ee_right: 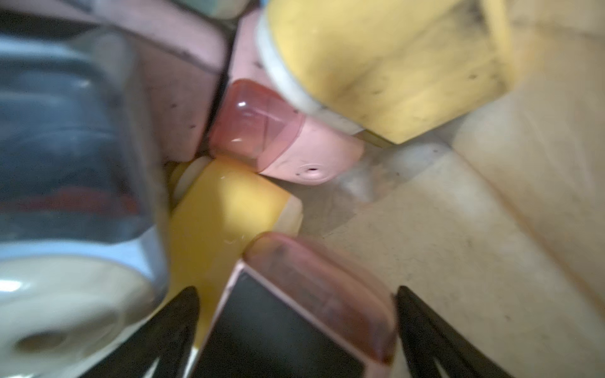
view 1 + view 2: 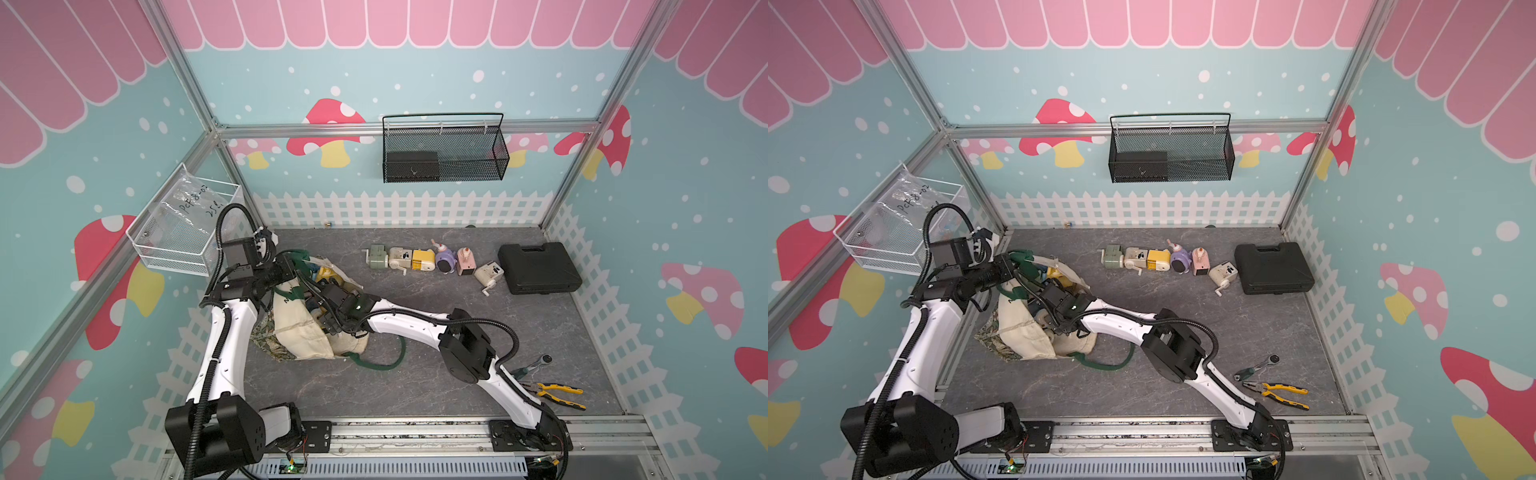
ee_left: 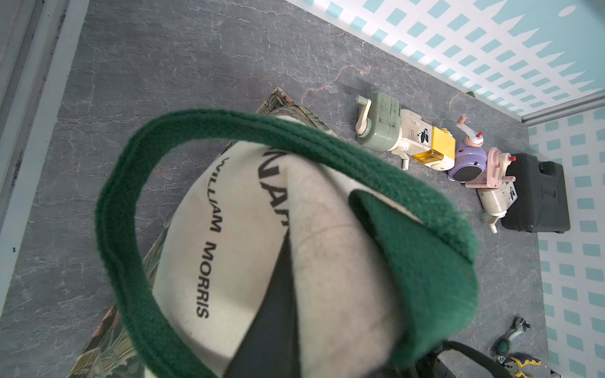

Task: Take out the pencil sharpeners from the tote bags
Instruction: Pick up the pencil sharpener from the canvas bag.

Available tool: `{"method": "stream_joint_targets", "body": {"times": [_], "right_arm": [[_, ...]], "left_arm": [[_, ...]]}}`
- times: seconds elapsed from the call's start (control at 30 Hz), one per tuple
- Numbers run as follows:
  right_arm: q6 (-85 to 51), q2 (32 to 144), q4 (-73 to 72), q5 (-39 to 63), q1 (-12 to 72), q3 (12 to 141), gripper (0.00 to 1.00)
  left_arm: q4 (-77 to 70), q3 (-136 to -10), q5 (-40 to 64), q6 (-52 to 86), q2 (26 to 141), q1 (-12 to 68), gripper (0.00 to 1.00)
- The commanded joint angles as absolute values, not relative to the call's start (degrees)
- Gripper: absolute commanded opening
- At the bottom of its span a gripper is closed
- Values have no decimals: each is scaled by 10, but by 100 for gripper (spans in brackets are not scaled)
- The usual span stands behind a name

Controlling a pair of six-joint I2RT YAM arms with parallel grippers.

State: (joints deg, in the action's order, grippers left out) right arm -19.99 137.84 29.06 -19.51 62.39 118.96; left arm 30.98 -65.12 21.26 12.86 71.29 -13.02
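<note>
Inside, right gripper (image 1: 298,291) wide astride pink sharpener (image 1: 314,268) (wrist view only), left gripper (image 2: 293,264) seemingly clamping tote bag (image 2: 299,328).

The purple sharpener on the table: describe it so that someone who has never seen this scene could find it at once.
Find the black case at the far right corner of the table. A line of sharpeners runs left from it, and the purple sharpener is third, between a pink one and a yellow one. It alone is round and purple, with a dark round face.
</note>
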Motion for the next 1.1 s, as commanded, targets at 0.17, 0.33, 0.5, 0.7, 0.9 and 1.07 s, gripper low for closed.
{"method": "stream_joint_targets", "body": {"times": [0.17, 0.33, 0.5, 0.7, 0.9, 1.07], "right_arm": [[-213, 1379, 329, -217, 621, 1176, 72], [-223, 1346, 331, -216, 622, 1154, 60], [-206, 1312, 323, -196, 622, 1141, 51], [-196, 1252, 285, -151, 623, 1100, 49], [-187, 1181, 225, -56, 622, 1036, 47], [-153, 1130, 199, -10, 622, 1002, 47]], "left_arm": [[233, -665, 240, 134, 705, -134, 0], [233, -665, 240, 134, 705, -133, 0], [234, -665, 239, 134, 705, -133, 0], [233, -664, 237, 133, 704, -133, 0], [233, -664, 236, 133, 704, -133, 0], [237, -666, 238, 133, 705, -133, 0]]}}
